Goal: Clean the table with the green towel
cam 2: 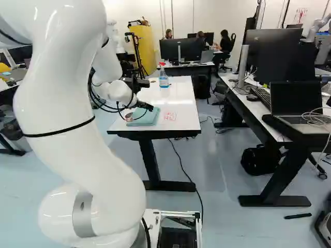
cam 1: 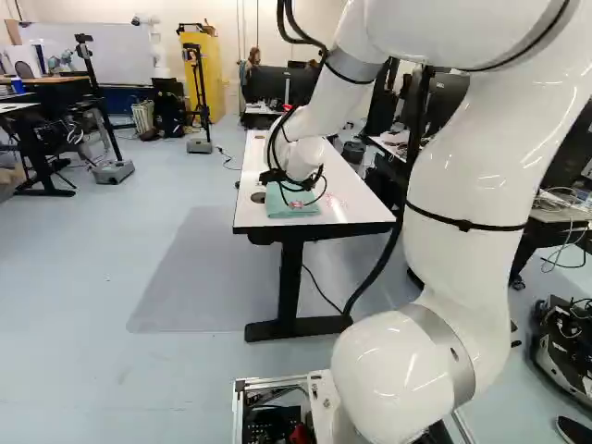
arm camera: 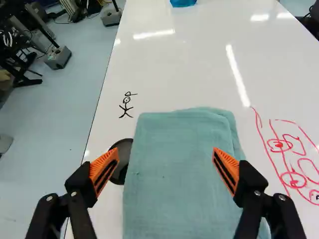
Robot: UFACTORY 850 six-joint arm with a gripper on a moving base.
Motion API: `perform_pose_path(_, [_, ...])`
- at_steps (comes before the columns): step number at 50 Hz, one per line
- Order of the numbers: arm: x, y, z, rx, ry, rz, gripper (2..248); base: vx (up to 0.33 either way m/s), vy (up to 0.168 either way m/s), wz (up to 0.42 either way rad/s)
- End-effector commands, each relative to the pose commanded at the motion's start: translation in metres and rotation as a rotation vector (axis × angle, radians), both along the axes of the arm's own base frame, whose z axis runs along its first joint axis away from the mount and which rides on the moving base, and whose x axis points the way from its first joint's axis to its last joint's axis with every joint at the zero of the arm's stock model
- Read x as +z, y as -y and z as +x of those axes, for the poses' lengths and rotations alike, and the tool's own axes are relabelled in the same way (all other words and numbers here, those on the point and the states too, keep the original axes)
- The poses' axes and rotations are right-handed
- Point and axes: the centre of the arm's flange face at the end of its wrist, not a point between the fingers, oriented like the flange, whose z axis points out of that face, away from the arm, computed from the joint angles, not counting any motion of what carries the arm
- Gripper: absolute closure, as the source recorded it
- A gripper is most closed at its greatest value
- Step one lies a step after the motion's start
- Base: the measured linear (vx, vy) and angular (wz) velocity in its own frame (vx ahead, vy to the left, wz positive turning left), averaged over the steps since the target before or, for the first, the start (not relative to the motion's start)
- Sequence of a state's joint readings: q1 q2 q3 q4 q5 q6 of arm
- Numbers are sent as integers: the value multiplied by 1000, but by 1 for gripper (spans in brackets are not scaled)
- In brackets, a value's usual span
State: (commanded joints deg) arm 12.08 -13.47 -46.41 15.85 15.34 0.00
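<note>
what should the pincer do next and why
I'd probably lower the pincer toward the green towel: it stands open over the cloth, gripping nothing, and the table bears red marks to wipe.

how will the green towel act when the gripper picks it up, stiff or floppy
The towel looks like soft cloth, so it will likely droop from the gripper. Layers show along one edge, so it may unfold if only the top one is pinched. The table looks glossy, so a sideways push might slide it.
</note>
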Motion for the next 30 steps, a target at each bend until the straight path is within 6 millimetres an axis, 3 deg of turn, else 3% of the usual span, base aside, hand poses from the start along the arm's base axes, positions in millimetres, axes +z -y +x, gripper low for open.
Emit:
perform_pose_path(7, [-1,-4,10,4,4,1,3,0,0,0])
perform_pose_path(30, [0,2,4,-5,1,0,3,0,0,0])
